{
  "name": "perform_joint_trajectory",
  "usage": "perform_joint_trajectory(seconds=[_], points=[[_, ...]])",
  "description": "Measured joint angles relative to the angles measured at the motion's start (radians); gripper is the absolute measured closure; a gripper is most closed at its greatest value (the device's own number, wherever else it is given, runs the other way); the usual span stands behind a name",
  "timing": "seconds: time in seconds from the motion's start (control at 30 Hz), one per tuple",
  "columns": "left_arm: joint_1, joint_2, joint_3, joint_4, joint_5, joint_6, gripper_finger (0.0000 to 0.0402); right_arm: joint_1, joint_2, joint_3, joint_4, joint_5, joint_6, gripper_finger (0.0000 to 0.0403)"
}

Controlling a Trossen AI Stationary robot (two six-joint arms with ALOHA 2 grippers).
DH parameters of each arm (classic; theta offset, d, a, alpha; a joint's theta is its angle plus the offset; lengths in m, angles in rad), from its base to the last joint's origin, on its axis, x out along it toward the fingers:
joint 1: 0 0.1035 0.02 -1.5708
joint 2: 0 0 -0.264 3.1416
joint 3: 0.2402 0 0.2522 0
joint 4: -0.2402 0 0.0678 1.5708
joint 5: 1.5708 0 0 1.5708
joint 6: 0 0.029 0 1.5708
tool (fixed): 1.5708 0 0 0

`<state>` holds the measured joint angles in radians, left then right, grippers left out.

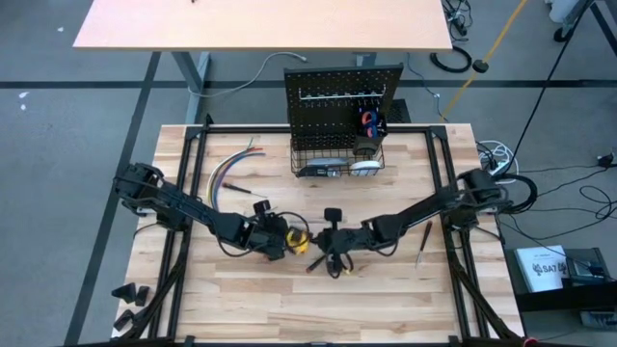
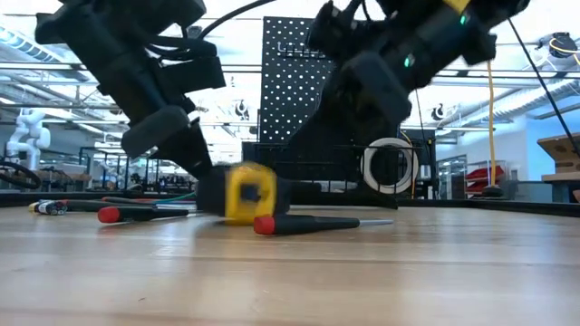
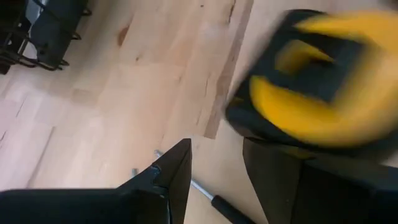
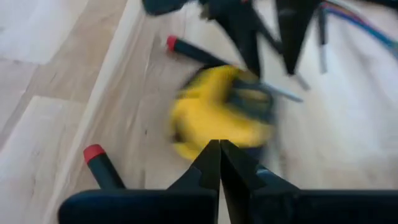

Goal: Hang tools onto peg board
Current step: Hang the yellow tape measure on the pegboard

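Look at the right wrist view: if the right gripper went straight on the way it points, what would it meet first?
Most likely the yellow tape measure, lying on the table directly ahead of the right gripper, whose jaws are shut. The picture is smeared, so the gap between them is unclear.

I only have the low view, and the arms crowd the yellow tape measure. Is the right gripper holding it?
Observer: No. In the right wrist view the right gripper is shut with nothing between its fingers; the tape measure lies just ahead of its tips.
Operator: And the left one?
Observer: The left gripper is open. A screwdriver on the table shows between its fingers, and the tape measure sits past one finger, not between them.
Operator: Anything on the peg board?
Observer: From above, the peg board has a few items in its basket, too small to name.
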<state>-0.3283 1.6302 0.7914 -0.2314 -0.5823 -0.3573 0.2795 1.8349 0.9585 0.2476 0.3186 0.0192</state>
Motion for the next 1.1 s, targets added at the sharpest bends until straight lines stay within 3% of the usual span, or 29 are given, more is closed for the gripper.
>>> perform_joint_trajectory(seconds=[0.23, 0.37, 0.53, 0.73, 1.1], points=[[-0.001, 0.0, 0.0, -0.028, 0.028, 0.021, 0.0249, 0.005, -0.128, 0.001, -0.12, 0.086, 0.068, 0.0403], [-0.022, -0.006, 0.0, -0.107, 0.031, -0.003, 0.0249, 0.023, -0.13, 0.001, -0.122, -0.034, 0.076, 0.0401], [-0.063, -0.06, 0.0, -0.217, 0.033, -0.099, 0.0249, 0.049, -0.078, 0.002, -0.081, -0.143, 0.03, 0.04], [-0.074, -0.064, 0.001, -0.05, 0.129, -0.006, 0.025, 0.055, 0.037, 0.006, 0.084, -0.163, 0.019, 0.04], [-0.047, -0.061, 0.001, -0.109, 0.161, -0.056, 0.0249, 0.056, 0.175, 0.142, 0.002, -0.161, -0.016, 0.0402]])
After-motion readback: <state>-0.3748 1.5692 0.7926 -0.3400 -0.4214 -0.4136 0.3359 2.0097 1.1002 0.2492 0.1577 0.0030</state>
